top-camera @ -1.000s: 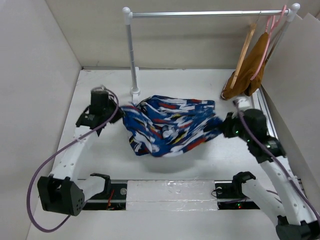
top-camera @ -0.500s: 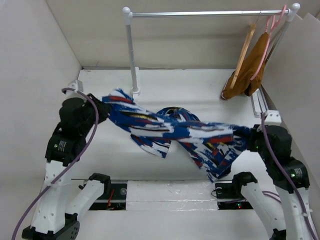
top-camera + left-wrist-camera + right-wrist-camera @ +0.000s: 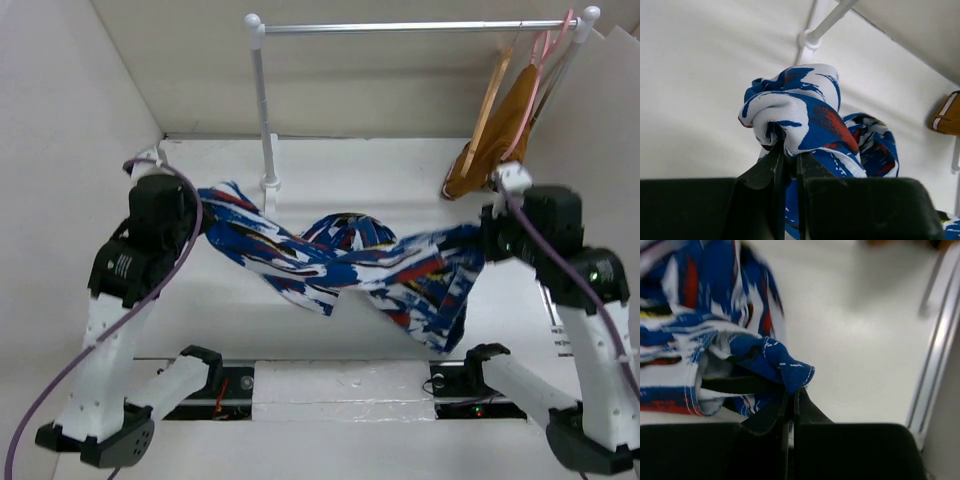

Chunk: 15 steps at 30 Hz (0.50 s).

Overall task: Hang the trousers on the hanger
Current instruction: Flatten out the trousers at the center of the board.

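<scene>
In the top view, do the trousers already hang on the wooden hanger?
No, the trousers sag over the table, apart from the wooden hanger up on the rail.

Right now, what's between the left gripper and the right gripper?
Only the trousers, twisted and sagging, one end pinched in the left gripper, the other in the right gripper. The top view shows it.
</scene>
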{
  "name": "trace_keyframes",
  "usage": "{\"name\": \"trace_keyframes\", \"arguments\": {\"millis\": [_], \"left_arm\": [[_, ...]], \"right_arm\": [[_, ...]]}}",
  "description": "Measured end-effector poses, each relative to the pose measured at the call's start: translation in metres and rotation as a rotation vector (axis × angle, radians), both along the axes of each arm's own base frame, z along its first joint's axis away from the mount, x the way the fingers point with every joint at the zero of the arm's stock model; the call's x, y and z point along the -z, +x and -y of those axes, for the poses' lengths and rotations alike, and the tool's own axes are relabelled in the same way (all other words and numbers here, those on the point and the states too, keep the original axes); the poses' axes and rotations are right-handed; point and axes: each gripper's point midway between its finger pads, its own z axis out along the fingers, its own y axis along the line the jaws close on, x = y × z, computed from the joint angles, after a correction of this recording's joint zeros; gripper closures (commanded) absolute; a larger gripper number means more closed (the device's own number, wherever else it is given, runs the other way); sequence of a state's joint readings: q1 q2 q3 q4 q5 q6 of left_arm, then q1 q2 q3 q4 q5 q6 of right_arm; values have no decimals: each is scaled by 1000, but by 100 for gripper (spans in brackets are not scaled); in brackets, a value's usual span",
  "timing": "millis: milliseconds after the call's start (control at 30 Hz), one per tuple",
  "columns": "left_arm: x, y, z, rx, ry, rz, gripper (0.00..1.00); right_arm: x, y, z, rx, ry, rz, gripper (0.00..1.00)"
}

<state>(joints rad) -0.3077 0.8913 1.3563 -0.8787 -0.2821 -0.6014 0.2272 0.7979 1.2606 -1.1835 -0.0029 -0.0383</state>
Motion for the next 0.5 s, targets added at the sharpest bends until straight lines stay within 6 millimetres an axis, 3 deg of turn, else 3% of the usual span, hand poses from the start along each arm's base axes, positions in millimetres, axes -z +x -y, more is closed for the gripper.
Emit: {"name": "trace_keyframes", "arguments": {"millis": [67, 133, 200, 233, 267, 300, 333, 367, 433, 500], "left_arm": [[-24, 23, 10, 19, -8, 31, 100], [-49, 47, 17, 23, -9, 75, 100], [-61, 67, 19, 14, 3, 100, 97], [-62, 72, 17, 1, 16, 105, 89], [-60, 71, 14, -11, 34, 98, 64], [-58, 67, 8, -26, 54, 97, 51], [-55, 62, 2, -44, 67, 100, 36], [-50, 53, -4, -61, 76, 100, 13], [-38, 29, -17, -90, 91, 89, 3], [-27, 9, -28, -118, 101, 76, 1]], "right_arm": [[-67, 38, -6, -20, -5, 139, 100], [-121, 72, -13, -38, 3, 277, 100], [-152, 87, -21, -61, 26, 367, 100], [-157, 88, -24, -77, 41, 398, 100], [-152, 83, -27, -92, 56, 407, 100], [-139, 73, -28, -105, 70, 392, 100], [-119, 60, -29, -119, 83, 360, 100], [-94, 46, -29, -129, 95, 325, 100], [-26, 13, -28, -141, 106, 191, 100], [36, -20, -25, -138, 112, 35, 100]]}}
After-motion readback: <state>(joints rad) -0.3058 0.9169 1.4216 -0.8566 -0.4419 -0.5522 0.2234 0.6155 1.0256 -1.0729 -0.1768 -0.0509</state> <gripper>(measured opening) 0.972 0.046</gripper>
